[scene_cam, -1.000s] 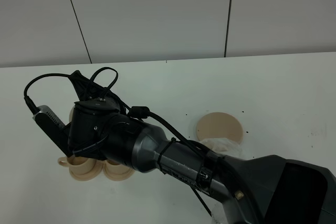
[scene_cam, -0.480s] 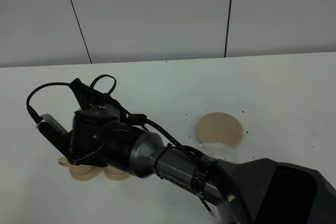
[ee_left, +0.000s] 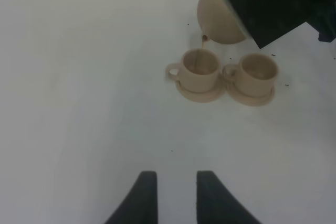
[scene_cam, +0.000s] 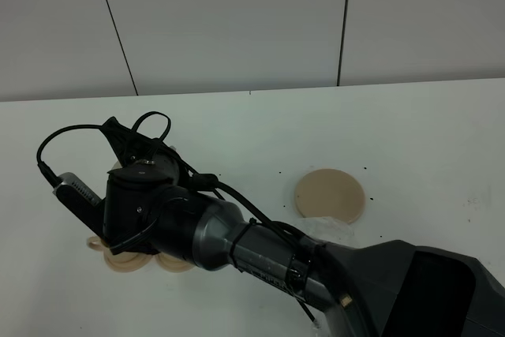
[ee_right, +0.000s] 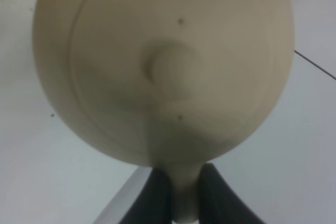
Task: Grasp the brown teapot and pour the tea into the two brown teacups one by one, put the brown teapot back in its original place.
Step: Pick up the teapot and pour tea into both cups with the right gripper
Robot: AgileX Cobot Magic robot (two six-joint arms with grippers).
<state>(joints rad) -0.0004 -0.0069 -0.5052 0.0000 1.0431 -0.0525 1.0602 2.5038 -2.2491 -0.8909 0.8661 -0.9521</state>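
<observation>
The brown teapot [ee_left: 218, 19] hangs tilted over the two brown teacups, and a thin stream runs from its spout [ee_left: 205, 38] into the cup further from the arm [ee_left: 199, 65]. The second cup [ee_left: 258, 71] stands beside it, each on a small saucer. My right gripper [ee_right: 184, 195] is shut on the teapot's handle; the teapot's lid and knob [ee_right: 168, 72] fill the right wrist view. In the high view my right arm [scene_cam: 158, 211] hides the teapot and most of the cups; only the saucers [scene_cam: 126, 260] and one cup's handle show. My left gripper [ee_left: 176, 198] is open, empty, well short of the cups.
The wide flat tan disc [scene_cam: 330, 195] lies bare on the white table [scene_cam: 410, 132], to the right of the cups. A grey panelled wall [scene_cam: 237, 21] stands behind the table. Small dark specks dot the tabletop near the disc.
My right arm has sunk a little lower over the cups with the teapot, and it now hides more of them. The disc has not moved.
</observation>
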